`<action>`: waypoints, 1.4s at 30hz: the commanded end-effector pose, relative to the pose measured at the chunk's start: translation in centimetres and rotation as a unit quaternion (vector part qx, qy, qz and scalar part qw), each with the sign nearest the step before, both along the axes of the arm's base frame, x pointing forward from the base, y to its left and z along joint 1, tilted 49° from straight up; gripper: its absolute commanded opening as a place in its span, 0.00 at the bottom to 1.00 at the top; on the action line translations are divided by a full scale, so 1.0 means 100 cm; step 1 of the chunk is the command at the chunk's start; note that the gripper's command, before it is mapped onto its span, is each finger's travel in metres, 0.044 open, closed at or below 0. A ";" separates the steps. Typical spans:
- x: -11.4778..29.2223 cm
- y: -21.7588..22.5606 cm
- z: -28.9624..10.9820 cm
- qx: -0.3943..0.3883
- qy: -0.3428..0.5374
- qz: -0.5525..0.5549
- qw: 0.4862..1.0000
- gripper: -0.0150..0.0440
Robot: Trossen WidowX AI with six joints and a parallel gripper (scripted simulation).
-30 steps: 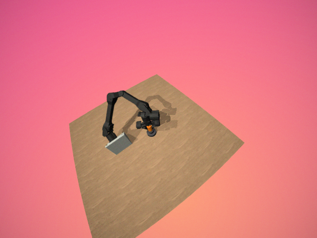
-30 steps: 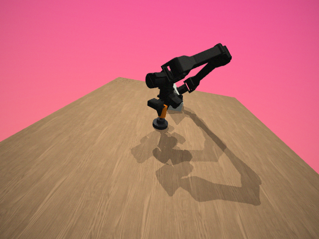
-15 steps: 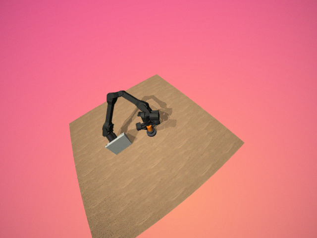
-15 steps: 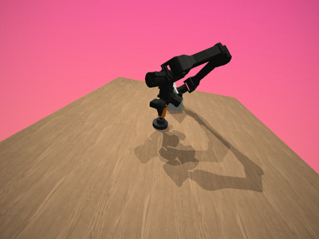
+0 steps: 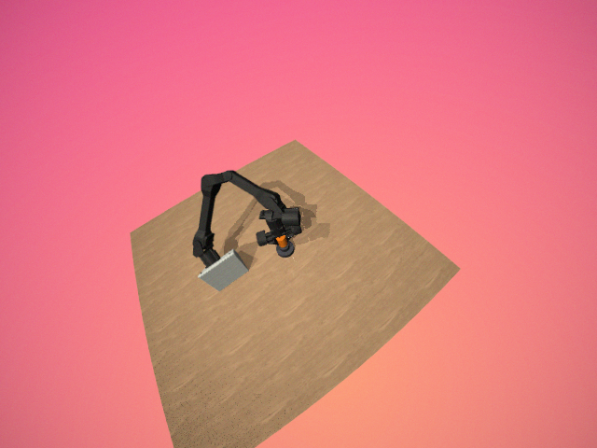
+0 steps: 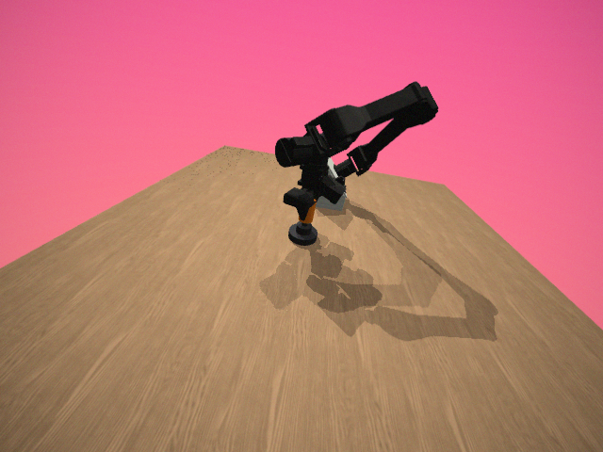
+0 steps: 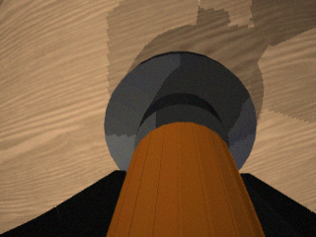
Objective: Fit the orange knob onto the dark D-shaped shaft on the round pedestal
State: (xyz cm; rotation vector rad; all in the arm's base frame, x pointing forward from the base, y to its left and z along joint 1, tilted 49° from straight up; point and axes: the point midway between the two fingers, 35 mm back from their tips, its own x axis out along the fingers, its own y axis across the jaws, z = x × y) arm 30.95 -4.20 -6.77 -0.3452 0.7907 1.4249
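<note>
My gripper [image 6: 305,206] is clamped on the orange knob [image 7: 188,204], which hangs upright directly over the round pedestal [image 7: 125,121] on the wooden table [image 6: 146,315]. In the wrist view the knob's long axis runs straight down toward the pedestal's centre, and its lower end hides the dark shaft. The knob looks seated over the shaft but, I judge, not fully down. I cannot tell whether the flats line up.

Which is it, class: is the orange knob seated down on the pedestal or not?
Not seated: a dark gap shows between the orange knob and the pedestal; the gripper grips it.
</note>
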 end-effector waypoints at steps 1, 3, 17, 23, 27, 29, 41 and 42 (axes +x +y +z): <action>0.000 0.000 0.000 0.000 -0.001 -0.002 1.000 0.25; -0.001 -0.001 0.001 0.000 -0.001 -0.002 1.000 0.25; 0.001 -0.006 0.003 0.005 -0.078 0.068 0.995 0.25; 0.001 -0.003 -0.001 0.005 -0.079 0.068 0.995 0.25; 0.001 -0.003 -0.001 0.005 -0.079 0.068 0.995 0.25; 0.001 -0.002 -0.001 0.005 -0.079 0.068 0.995 0.25; 0.000 -0.002 0.002 0.005 -0.078 0.068 0.995 0.25; 0.000 -0.002 0.003 0.005 -0.078 0.068 0.995 0.25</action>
